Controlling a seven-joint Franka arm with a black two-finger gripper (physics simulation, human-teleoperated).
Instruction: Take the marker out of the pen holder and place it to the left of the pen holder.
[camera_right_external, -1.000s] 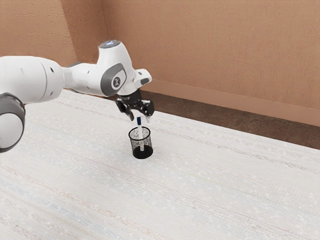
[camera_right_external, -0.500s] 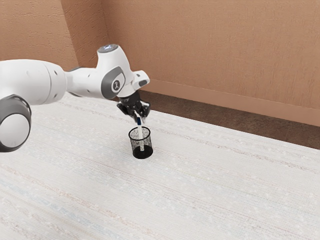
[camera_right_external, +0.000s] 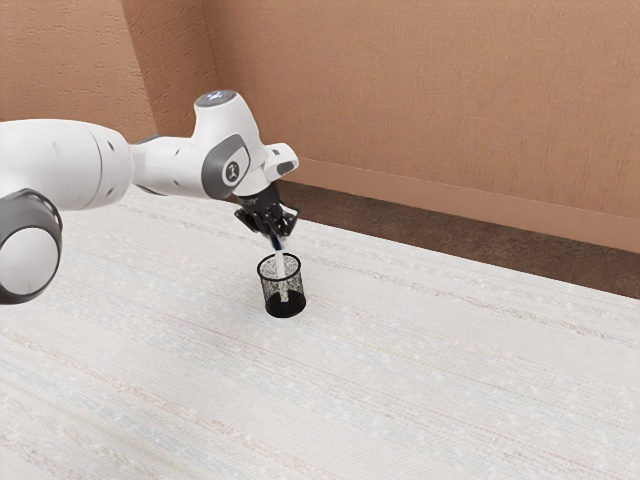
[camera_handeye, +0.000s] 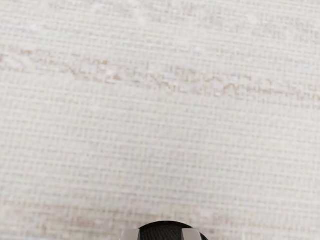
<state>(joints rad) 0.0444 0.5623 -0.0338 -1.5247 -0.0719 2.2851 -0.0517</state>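
Though partly in 1 pen holder (camera_right_external: 285, 308), 1 marker (camera_right_external: 281, 263) w/ top in grip of 1 pincer (camera_right_external: 279, 240).

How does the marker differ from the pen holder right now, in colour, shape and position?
The marker is white with a dark blue end on top; the pen holder is black mesh. The marker is a slim stick, the pen holder a wider, open-topped cup. The marker stands inside, poking above the rim; the pen holder rests on the table. Both stand roughly upright.
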